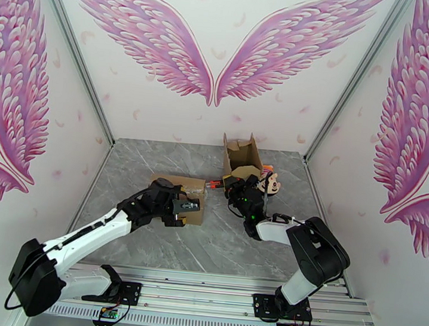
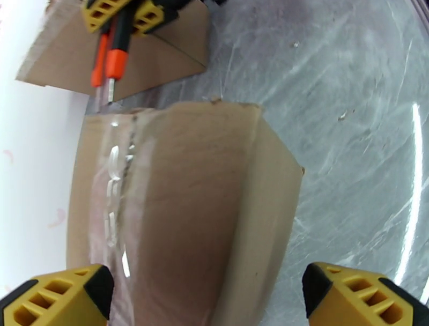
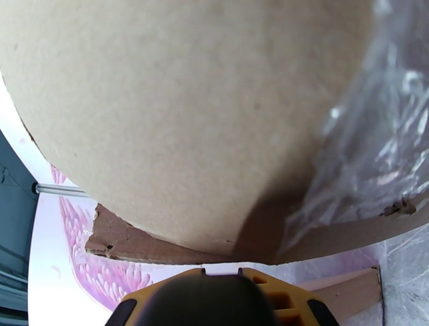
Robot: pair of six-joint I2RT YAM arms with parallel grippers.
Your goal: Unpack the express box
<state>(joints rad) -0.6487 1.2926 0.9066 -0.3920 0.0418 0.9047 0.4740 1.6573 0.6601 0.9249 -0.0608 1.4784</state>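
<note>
Express box (image 2: 177, 204) on surface (image 2: 348, 107); tape seam (image 2: 115, 177) apparently uncut. Left tool (image 2: 209, 292) jaws wide apart, straddling it. Right tool (image 2: 126, 13) clamped on cutter (image 2: 115, 59), blade at seam end. Cutting and emptying remain.

A: From the left wrist, how much of the orange-handled cutter (image 2: 115, 59) can you make out?
B: The tip and part of the handle. Its handle runs off the top edge, along with the right tool (image 2: 124, 15) gripping it. The near end of the taped box (image 2: 182, 214) is cut off below.
A: And the toy (image 1: 271, 181) overhead?
B: Half behind the right arm (image 1: 303, 240), too small to name.
</note>
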